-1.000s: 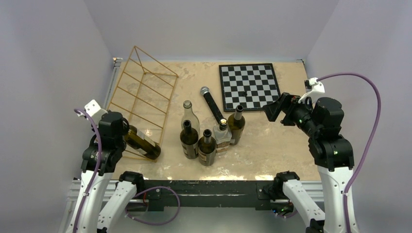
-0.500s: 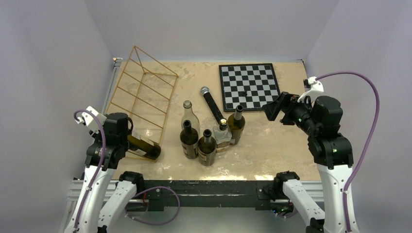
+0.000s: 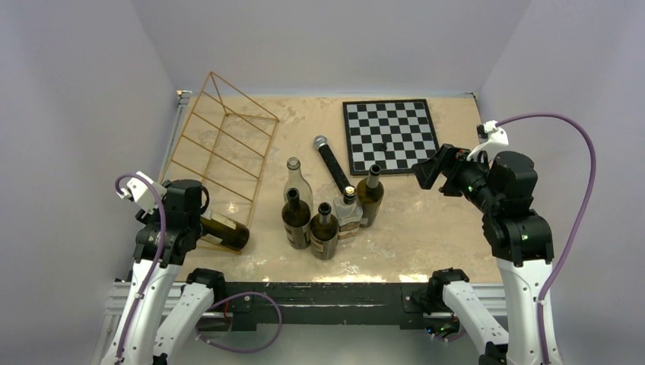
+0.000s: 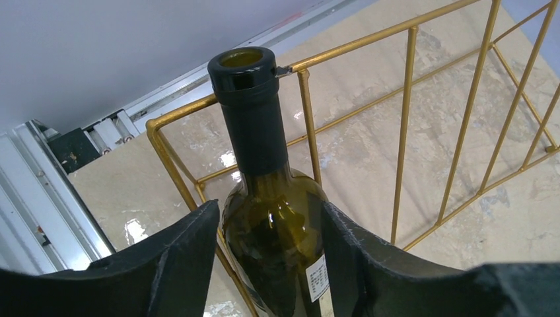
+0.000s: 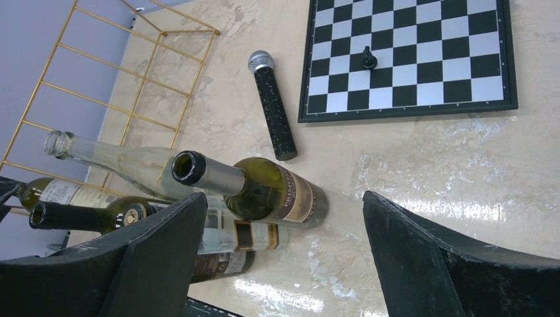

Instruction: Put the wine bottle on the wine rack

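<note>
One wine bottle [image 4: 254, 119]: between left pincer's opening jaws.
Wine rack [image 4: 403, 132]: just beyond pincer; settle it level.
Right pincer [image 5: 282, 198]: apart.

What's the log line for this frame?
left gripper: opening around wine bottle | wine bottle: lying across wine rack near end | right gripper: open, empty

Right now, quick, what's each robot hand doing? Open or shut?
Left gripper: opening around the wine bottle.
Right gripper: open, holding nothing.
</note>
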Tool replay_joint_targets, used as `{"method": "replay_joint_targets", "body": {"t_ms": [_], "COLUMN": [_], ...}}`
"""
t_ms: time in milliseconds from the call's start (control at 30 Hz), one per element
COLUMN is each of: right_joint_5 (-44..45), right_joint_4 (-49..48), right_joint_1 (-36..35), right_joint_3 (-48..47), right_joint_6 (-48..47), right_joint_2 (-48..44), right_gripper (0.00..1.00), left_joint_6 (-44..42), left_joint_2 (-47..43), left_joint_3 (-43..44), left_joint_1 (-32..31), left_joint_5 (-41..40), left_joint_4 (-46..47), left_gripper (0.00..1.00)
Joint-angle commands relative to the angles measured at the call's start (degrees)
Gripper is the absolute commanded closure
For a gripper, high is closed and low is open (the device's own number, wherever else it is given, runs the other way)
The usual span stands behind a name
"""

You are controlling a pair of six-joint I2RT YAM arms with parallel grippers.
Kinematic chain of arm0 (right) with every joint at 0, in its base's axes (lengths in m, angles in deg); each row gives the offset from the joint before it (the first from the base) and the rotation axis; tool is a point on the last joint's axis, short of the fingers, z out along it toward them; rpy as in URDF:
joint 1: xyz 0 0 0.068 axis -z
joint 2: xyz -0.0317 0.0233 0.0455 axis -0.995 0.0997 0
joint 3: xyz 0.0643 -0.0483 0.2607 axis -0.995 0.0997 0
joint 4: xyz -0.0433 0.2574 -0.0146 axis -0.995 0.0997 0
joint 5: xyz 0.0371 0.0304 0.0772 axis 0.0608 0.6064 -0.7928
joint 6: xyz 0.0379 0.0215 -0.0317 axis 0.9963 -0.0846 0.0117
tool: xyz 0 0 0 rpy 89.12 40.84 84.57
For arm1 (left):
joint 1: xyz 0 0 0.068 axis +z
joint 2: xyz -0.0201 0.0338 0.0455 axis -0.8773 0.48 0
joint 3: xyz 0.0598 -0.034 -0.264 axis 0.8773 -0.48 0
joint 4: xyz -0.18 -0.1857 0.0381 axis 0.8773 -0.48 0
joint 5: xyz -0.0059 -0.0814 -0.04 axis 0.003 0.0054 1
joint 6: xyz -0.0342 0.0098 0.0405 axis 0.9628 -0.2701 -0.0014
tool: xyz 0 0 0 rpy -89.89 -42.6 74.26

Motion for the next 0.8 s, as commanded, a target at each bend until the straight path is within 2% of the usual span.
{"method": "replay_joint_targets", "body": {"t_ms": [0,167,367,533,600,700,767], "right_joint_5": [1.3,1.1,0.5,-0.4,-0.5,-0.9,-1.3], "right_joint_4": [-0.2,0.2,1.0,1.4,1.6,1.7,1.7], "right_joint_1": [0.3,0.3,0.4,0.4,0.4,0.3,0.4], "right_joint_3": [-0.6,-1.1,-1.3,-1.4,-1.4,-1.1,-1.0], "right_joint_6": [0.1,-0.2,-0.2,-0.2,-0.1,-0.1,0.0], "right_joint_2": [-1.0,-1.1,-0.8,-0.7,-0.7,-0.9,-0.9], "right_gripper": [0.08,0.06,0.01,0.01,0.02,0.02,0.03], "left_joint_6": [-0.4,-7.6,-19.8,-30.6,-32.9,-33.6,-31.0], "left_joint_2": [-1.1,-2.3,-1.3,-1.1,-1.1,-0.9,-0.8], "left_joint_3": [3.3,7.4,11.5,12.1,11.8,10.2,8.4], "left_joint_1": [0.1,0.1,0.1,0.1,0.1,0.0,-0.2], "left_joint_5": [0.3,6.2,22.2,49.5,64.0,83.5,94.7], "left_joint_4": [-1.0,0.9,6.1,15.5,19.9,27.4,34.4], "left_gripper": [0.35,0.23,0.13,0.07,0.06,0.05,0.03]}}
